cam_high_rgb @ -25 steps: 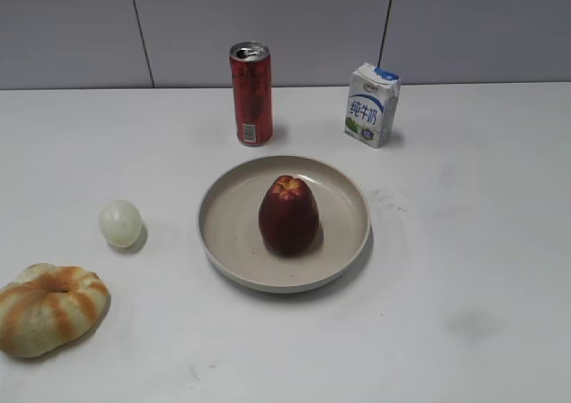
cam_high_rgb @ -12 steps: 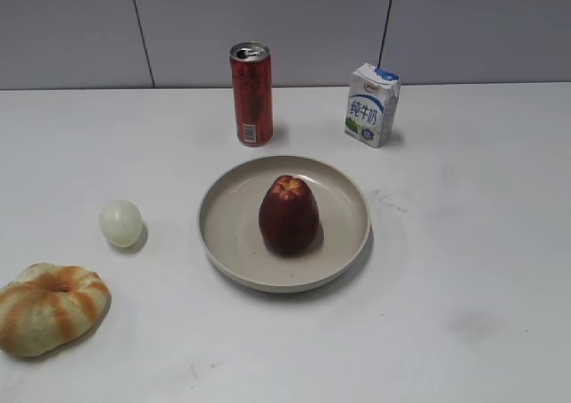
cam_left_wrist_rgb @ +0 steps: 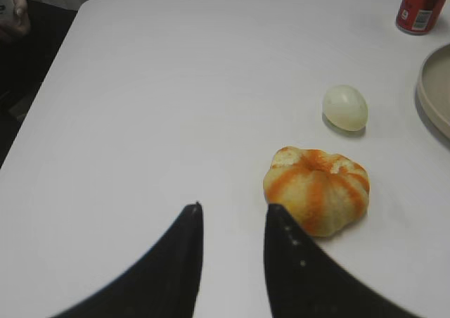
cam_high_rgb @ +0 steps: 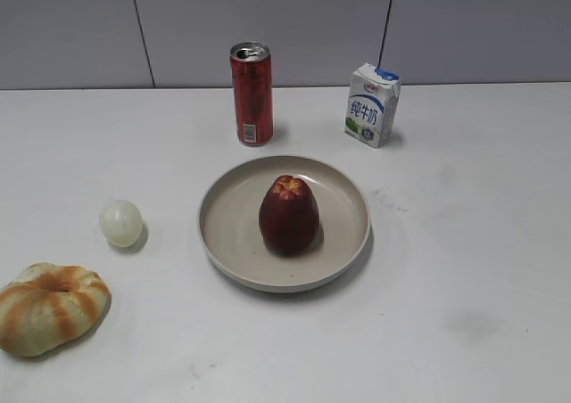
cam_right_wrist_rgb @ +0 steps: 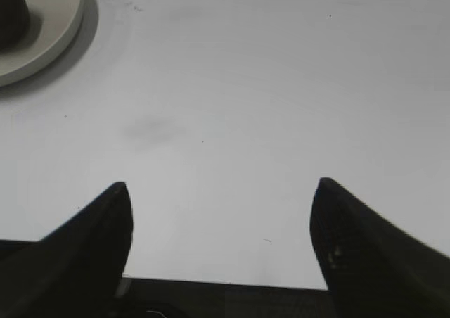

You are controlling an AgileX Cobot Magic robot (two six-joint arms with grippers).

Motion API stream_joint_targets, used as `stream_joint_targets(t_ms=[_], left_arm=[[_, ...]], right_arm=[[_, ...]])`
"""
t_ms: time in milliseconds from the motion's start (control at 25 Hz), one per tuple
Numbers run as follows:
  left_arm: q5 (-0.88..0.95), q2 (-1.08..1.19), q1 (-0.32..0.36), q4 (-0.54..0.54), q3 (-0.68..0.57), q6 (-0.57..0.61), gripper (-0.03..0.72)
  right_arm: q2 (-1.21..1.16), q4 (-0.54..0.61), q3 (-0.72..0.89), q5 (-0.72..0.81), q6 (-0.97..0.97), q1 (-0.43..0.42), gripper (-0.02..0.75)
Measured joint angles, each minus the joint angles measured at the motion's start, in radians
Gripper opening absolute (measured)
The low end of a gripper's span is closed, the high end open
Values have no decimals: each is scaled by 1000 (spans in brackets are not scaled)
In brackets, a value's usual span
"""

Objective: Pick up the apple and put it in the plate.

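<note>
Reading "纯牛奶": milk carton (cam_high_rgb: 372,105)

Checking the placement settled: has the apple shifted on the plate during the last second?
No. The apple stands upright at the same spot inside the plate, still in line below the red can.

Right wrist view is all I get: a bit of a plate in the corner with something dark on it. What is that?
Observer: That is the apple, dark red, standing upright in the plate.
Operator: Is anything else on the table?
Observer: Behind the plate stand a red can and a milk carton.
Operator: And the other claw?
Observer: The left claw is open and empty, with a bread ring and a pale ball lying ahead of it.
</note>
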State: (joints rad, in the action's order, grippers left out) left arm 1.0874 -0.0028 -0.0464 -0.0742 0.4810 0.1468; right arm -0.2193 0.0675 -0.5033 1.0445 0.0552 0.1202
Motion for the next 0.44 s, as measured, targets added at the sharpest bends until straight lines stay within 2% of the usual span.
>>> stream_joint_targets(t_ms=[440], left_arm=[[0, 0, 0, 0, 0, 0, 237]], right_arm=[[170, 0, 3, 2, -1, 0, 591]])
